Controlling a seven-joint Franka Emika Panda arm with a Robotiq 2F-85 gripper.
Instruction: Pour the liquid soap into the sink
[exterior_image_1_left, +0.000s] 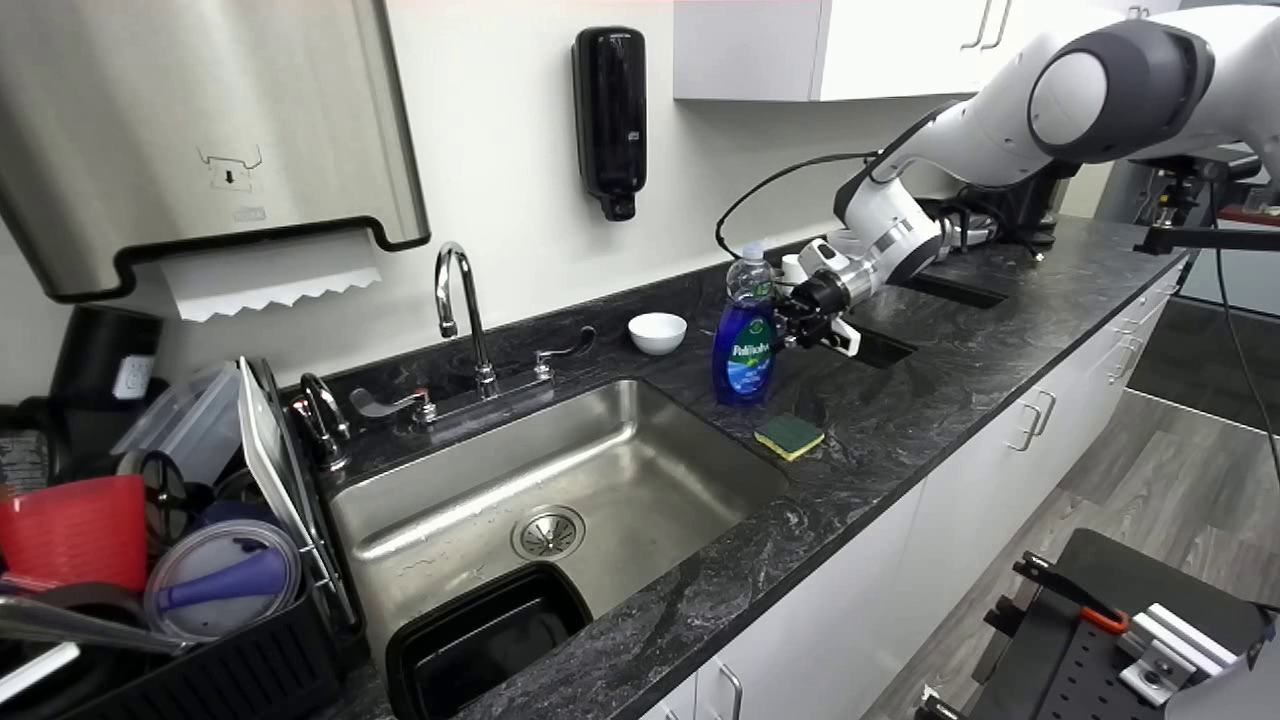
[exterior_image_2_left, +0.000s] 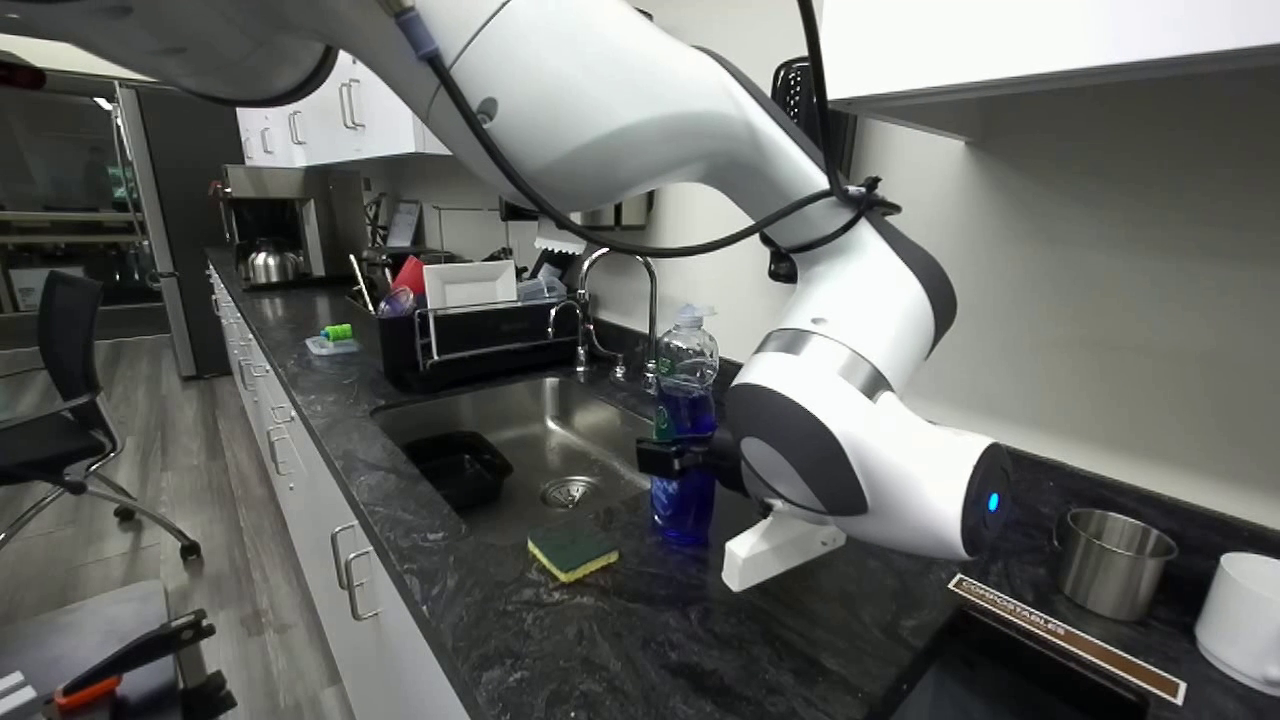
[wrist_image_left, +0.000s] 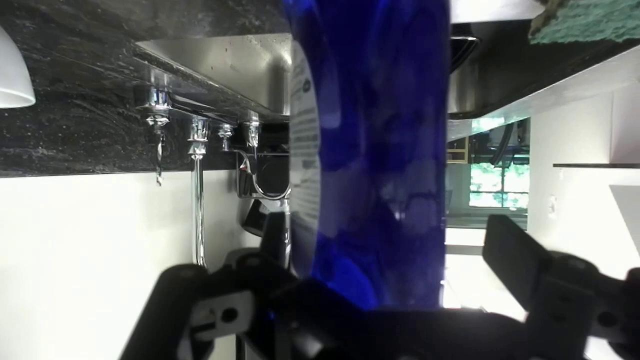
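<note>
Black countertop (exterior_image_1_left: 870, 425) frames the sink (exterior_image_1_left: 650, 500) beside a white wall (exterior_image_1_left: 510, 140), the claw (wrist_image_left: 387, 232) unclenched around the soap bottle (exterior_image_1_left: 745, 345).

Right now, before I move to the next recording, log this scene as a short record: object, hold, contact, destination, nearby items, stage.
object: soap bottle with blue liquid, upright on the counter
hold: gripper open around the soap bottle
contact: in the wrist view one finger stands apart from it; touch on the opposite side unclear
destination: steel sink beside it, black tub inside
nearby: green-and-yellow sponge and white bowl, both on the counter
stage: grasp not yet closed, soap bottle not tipped
</note>
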